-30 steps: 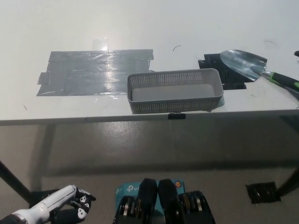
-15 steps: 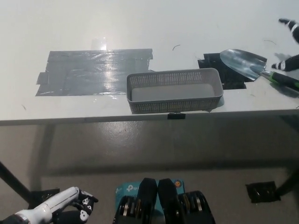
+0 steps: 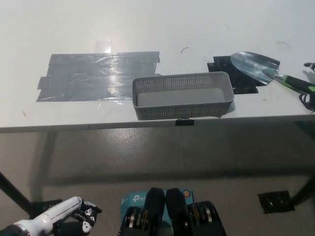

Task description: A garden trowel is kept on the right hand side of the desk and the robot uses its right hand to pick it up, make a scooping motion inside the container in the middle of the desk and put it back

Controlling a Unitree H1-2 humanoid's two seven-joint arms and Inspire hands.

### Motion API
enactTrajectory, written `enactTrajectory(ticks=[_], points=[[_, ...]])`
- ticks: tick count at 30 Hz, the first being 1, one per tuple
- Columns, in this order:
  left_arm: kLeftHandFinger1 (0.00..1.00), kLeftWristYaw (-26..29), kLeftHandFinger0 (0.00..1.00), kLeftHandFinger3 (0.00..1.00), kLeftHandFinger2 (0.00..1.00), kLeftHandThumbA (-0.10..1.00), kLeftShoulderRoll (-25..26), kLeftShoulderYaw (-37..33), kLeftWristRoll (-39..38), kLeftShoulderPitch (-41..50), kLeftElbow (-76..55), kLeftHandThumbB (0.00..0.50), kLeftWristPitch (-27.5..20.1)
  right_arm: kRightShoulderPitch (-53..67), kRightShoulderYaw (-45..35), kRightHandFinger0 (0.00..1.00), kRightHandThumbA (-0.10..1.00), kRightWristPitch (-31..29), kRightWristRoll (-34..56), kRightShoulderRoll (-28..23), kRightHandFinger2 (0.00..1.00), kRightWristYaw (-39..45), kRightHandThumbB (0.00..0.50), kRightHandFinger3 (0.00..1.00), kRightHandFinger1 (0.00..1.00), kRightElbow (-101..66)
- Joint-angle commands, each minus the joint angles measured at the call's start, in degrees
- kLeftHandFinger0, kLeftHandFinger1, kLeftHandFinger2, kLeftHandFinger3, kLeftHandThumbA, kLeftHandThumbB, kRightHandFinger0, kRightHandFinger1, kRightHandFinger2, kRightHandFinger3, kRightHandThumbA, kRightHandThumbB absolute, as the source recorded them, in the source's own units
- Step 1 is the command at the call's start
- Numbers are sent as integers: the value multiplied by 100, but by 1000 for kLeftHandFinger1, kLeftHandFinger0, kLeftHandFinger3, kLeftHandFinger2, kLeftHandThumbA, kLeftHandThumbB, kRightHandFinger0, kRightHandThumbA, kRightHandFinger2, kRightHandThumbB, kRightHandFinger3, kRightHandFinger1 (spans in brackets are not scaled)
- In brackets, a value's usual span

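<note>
Left hand [image 3: 59, 216] is parked low left, below the desk [image 3: 157, 24]; can't tell if it's open or closed. Basket [image 3: 182, 96] sits mid-desk at the near edge. Trowel [image 3: 263, 69] lies just beside its right end, blade on black tape [image 3: 224, 66], handle pointing right. Only a sliver of the right hand [image 3: 310, 65] shows, by the handle; grip unreadable. I'd grab the handle mid-length and lift clear of the basket wall before swinging in. Grey tape [image 3: 98, 73] on the left isn't in the way.

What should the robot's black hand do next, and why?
Probably settle the right hand onto the garden trowel handle and grip it. The trowel lies flat on the desk, right of the grey basket, and only the hand's edge shows beside the handle. The left hand rests low.
</note>
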Motion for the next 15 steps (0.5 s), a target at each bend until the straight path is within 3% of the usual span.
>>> enactTrajectory(ticks=[1, 7, 12, 15], points=[[707, -160, 769, 927, 787, 1000, 90, 92, 74, -106, -186, 366, 75, -488, 45, 1000, 716, -200, -135, -246, 1000, -287, 276, 1000, 1000, 292], [682, -173, 725, 870, 760, 1000, 53, 46, 153, -116, -202, 371, 75, -525, 167, 1000, 735, -346, -163, -71, 1000, -301, 282, 1000, 1000, 486], [677, -167, 701, 858, 754, 1000, 44, 33, 101, -190, -199, 394, 74, -431, 308, 1000, 697, -494, -199, 57, 1000, 5, 201, 1000, 1000, 47], [687, -183, 717, 871, 761, 1000, 76, 54, 99, -202, -237, 393, 75, -409, 443, 1000, 644, -289, -254, 98, 1000, 339, 216, 1000, 1000, -325]])
